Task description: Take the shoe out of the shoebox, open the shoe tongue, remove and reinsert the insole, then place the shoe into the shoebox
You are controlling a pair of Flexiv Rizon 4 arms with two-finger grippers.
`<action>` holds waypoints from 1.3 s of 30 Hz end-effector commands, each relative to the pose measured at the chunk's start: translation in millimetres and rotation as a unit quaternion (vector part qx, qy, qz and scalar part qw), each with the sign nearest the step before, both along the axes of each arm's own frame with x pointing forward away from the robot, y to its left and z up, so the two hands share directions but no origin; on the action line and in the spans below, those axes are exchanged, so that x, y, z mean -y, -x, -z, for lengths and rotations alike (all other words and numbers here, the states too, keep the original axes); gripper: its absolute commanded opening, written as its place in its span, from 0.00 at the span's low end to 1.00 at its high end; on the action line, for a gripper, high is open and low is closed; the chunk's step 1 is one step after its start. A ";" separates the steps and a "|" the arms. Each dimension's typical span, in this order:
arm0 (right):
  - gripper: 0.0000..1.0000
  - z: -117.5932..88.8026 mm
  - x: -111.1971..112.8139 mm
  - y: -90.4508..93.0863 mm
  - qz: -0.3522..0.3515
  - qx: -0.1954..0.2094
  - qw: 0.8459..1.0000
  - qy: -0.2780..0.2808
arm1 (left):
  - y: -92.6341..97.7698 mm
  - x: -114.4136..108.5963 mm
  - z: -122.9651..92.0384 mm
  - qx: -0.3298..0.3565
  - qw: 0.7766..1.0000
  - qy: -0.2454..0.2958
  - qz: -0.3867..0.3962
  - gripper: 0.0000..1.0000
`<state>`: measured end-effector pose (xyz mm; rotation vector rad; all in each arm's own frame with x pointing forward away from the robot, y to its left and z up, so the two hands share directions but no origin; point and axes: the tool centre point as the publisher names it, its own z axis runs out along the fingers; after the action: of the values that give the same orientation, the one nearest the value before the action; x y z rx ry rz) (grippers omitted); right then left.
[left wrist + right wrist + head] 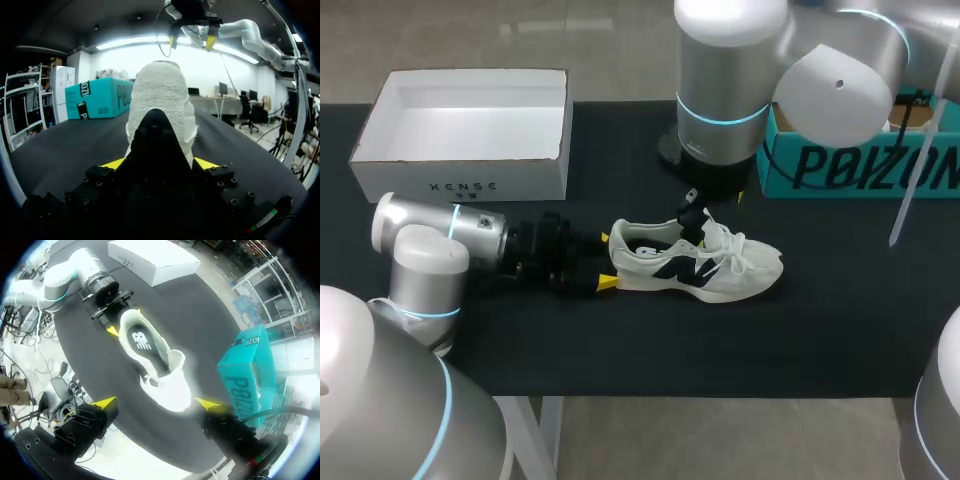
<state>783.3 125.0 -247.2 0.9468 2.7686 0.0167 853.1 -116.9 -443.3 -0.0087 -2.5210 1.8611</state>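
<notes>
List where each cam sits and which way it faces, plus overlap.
Head: above and behind the robot, looking down on the table; left arm, right arm show, left gripper at the shoe heel.
Left wrist: low, looking along the table at the heel it grips; right gripper overhead.
Right wrist: above the shoe, looking down; its own open gripper shows.
Shared: all three see the shoe; both wrists see the teal box.
</notes>
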 end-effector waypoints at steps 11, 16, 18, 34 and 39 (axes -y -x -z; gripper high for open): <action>1.00 -19.9 -35.0 7.8 -0.429 -0.037 0.902 -0.008 | -1.6 2.6 5.5 0.001 1.000 0.001 0.000 0.00; 1.00 -14.7 -60.7 6.6 -0.467 -0.052 0.882 0.017 | -1.6 2.6 5.5 0.001 1.000 0.001 0.000 0.00; 0.70 -8.9 -71.4 5.4 -0.480 -0.055 0.875 0.010 | -1.6 2.6 5.5 0.001 1.000 0.001 0.000 0.00; 0.00 35.7 -82.5 -13.5 -0.413 -0.073 0.907 0.023 | -1.6 2.6 5.5 0.001 1.000 0.001 0.000 0.00; 0.00 48.3 -68.9 -24.0 -0.382 -0.069 0.921 0.031 | -1.6 2.6 5.5 0.001 1.000 0.001 0.000 0.00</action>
<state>806.4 199.0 -288.5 -0.2122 3.0544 -0.0326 853.1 -116.9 -443.3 -0.0088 -2.5208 1.8613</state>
